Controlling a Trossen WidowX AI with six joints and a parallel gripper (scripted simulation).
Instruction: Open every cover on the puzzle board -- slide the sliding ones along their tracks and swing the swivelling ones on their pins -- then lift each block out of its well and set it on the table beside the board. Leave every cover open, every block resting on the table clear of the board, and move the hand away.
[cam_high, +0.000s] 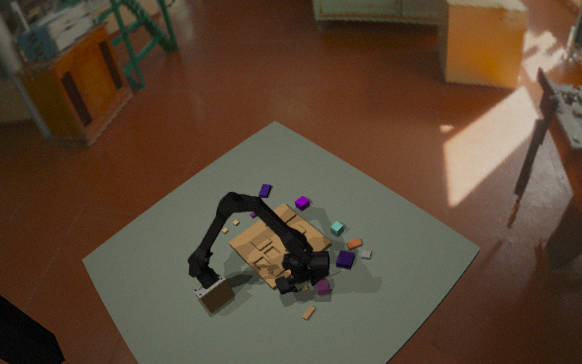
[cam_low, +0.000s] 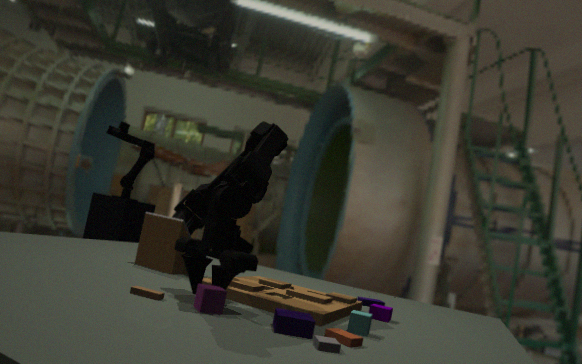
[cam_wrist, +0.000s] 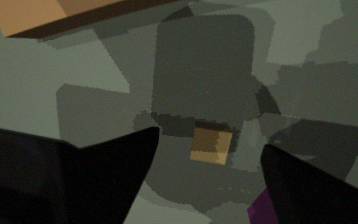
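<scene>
The wooden board (cam_high: 242, 243) (cam_low: 341, 313) (cam_wrist: 30, 17) lies flat; some wells and covers show, but the arm hides part of it and cover positions are too small to tell. My gripper (cam_high: 303, 285) (cam_low: 206, 280) (cam_wrist: 210, 143) is open, low beside the board. A small yellow block (cam_high: 305, 288) (cam_wrist: 210, 146) lies on the table between the spread fingertips, touching neither. A magenta block (cam_high: 323, 287) (cam_low: 210, 299) (cam_wrist: 261, 210) stands close beside one finger. A dark blue block (cam_high: 345, 259) (cam_low: 294, 323), a teal block (cam_high: 337, 228) (cam_low: 360, 323) and a bright purple block (cam_high: 302, 202) (cam_low: 381, 313) rest off the board.
An orange block (cam_high: 354, 243) (cam_low: 344, 337), a grey block (cam_high: 366, 254) (cam_low: 327, 344) and a tan strip (cam_high: 309, 313) (cam_low: 146, 293) also lie on the table. Beyond the board are a violet block (cam_high: 265, 190), a small purple block (cam_high: 253, 215) and two tiny yellow blocks (cam_high: 236, 222) (cam_high: 225, 230).
</scene>
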